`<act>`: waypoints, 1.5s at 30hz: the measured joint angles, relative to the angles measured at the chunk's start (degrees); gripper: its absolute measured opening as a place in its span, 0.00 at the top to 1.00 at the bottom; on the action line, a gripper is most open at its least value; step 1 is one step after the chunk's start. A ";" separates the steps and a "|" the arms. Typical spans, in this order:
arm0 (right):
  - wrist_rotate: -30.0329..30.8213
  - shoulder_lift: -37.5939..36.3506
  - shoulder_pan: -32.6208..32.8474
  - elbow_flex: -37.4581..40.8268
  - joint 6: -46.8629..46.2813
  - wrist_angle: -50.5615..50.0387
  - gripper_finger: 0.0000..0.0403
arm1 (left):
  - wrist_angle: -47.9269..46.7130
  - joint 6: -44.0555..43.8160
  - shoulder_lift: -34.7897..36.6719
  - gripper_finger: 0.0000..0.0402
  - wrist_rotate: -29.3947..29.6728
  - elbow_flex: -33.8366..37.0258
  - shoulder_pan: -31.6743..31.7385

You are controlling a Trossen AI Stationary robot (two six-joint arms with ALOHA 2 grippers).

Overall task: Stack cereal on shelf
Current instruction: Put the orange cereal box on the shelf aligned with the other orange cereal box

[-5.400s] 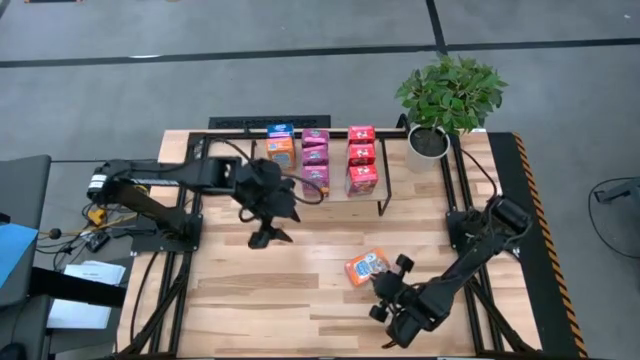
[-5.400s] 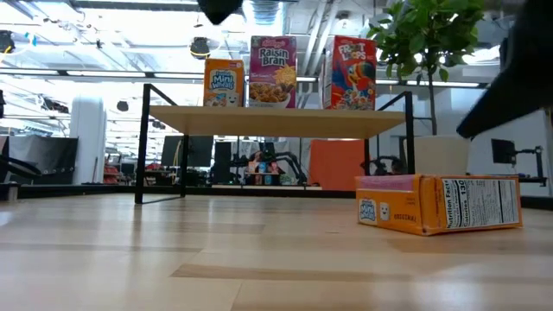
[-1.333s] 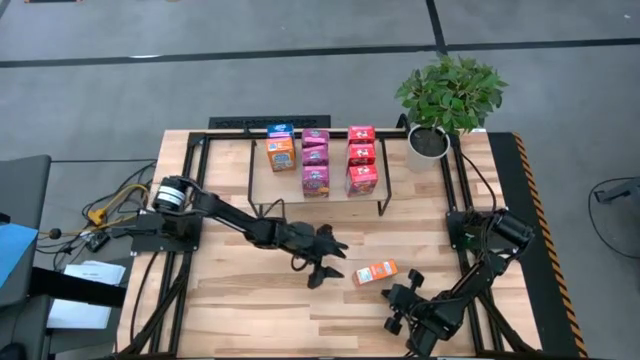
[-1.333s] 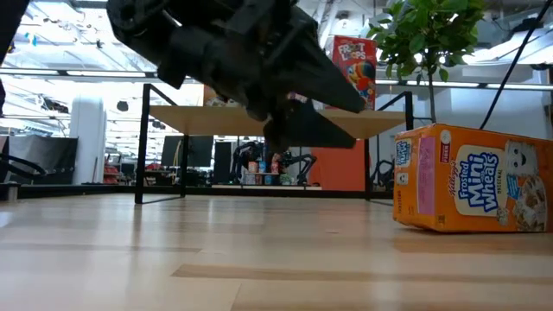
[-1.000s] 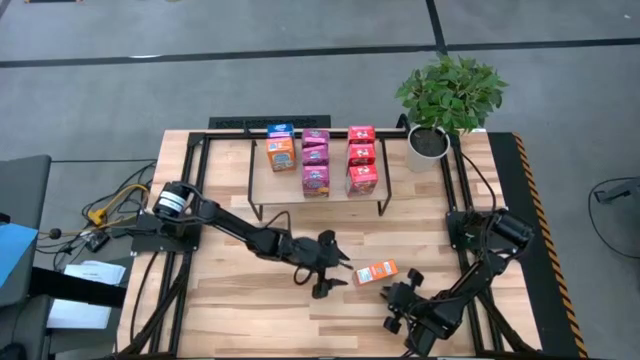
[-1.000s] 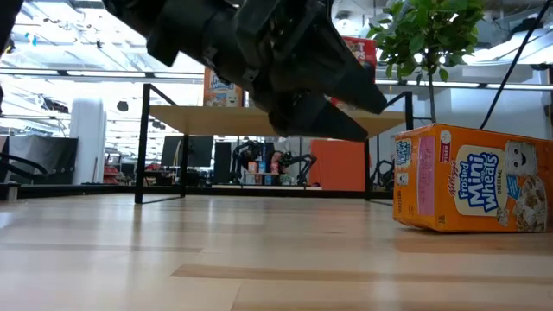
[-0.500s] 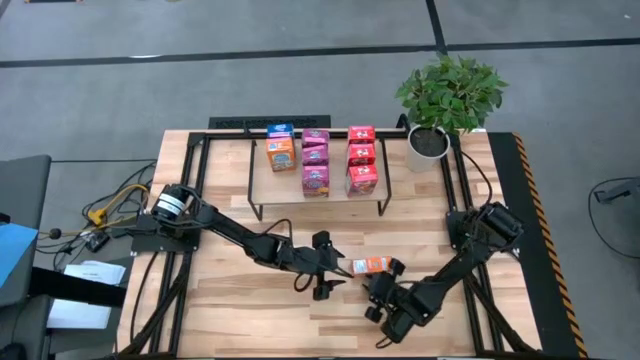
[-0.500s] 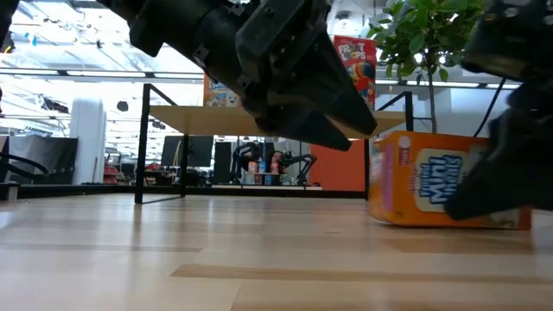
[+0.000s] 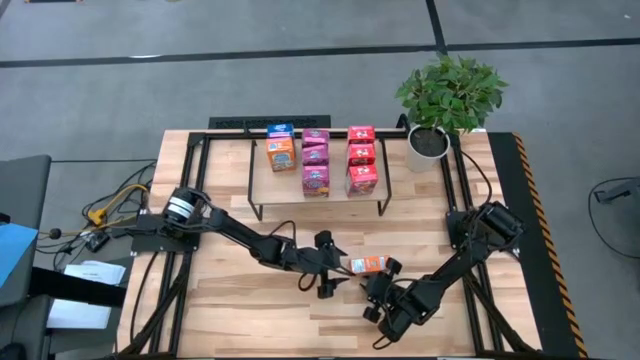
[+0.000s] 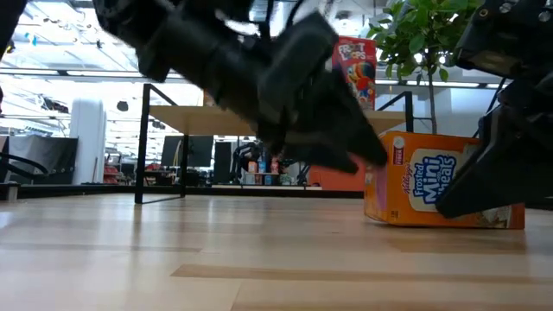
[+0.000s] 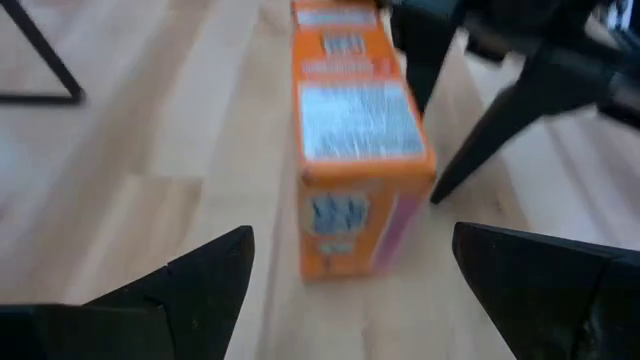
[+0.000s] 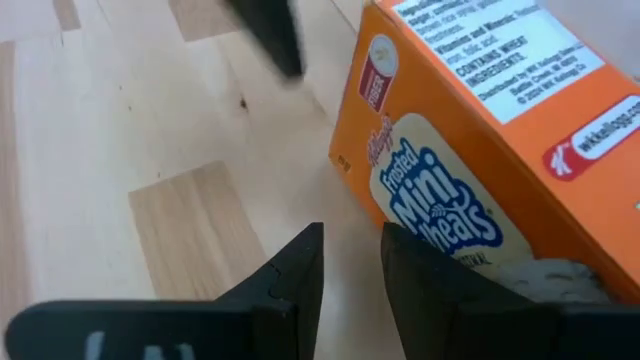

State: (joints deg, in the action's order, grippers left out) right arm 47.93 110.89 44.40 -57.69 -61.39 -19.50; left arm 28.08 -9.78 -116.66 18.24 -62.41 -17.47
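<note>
One orange-and-blue cereal box (image 9: 368, 264) stands on a long narrow side on the tabletop, its printed front toward the near edge (image 10: 432, 186). My left gripper (image 9: 335, 268) is open just left of it; in the left wrist view its fingers (image 11: 352, 235) spread wide with the box (image 11: 358, 140) ahead of them, apart from it. My right gripper (image 9: 380, 277) is part open at the box's near side. The shelf (image 9: 290, 185) at the far edge carries the other boxes in columns: orange-and-blue (image 9: 281, 148), magenta (image 9: 315, 162), red (image 9: 361, 160). My right gripper (image 12: 352, 250) lies with its part-open fingers (image 12: 425, 275) against the box's printed front, low down by the bottom edge (image 12: 470, 250). It comes slanting from the near right side. The box stays standing on the table.
A potted plant (image 9: 432, 138) stands at the table's far right corner, beside the shelf. The left arm (image 10: 259, 78) crosses the low view and hides most of the shelf there. Bare tabletop (image 9: 240, 300) lies near and left of the box.
My right gripper has swung from the near edge up to the box's near side and pushed it a little toward the table's left and far edge; the box slid and stayed upright. My left gripper edged closer to the box and stayed open.
</note>
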 joint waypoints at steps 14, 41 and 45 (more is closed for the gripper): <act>0.01 0.00 0.07 0.00 -0.07 0.08 0.70 | 5.44 1.13 -2.58 0.17 -1.00 -0.02 1.49; -0.01 0.00 0.08 0.02 -1.63 0.36 0.70 | 5.47 0.44 -2.58 0.58 -1.39 0.00 1.51; -0.06 0.00 0.14 0.02 -1.66 0.35 0.70 | 5.37 0.41 -2.58 0.63 -1.44 0.00 1.51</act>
State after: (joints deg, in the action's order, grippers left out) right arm 47.88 110.89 44.54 -57.67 -63.05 -19.14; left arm 33.45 -9.37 -119.24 16.80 -62.41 -15.97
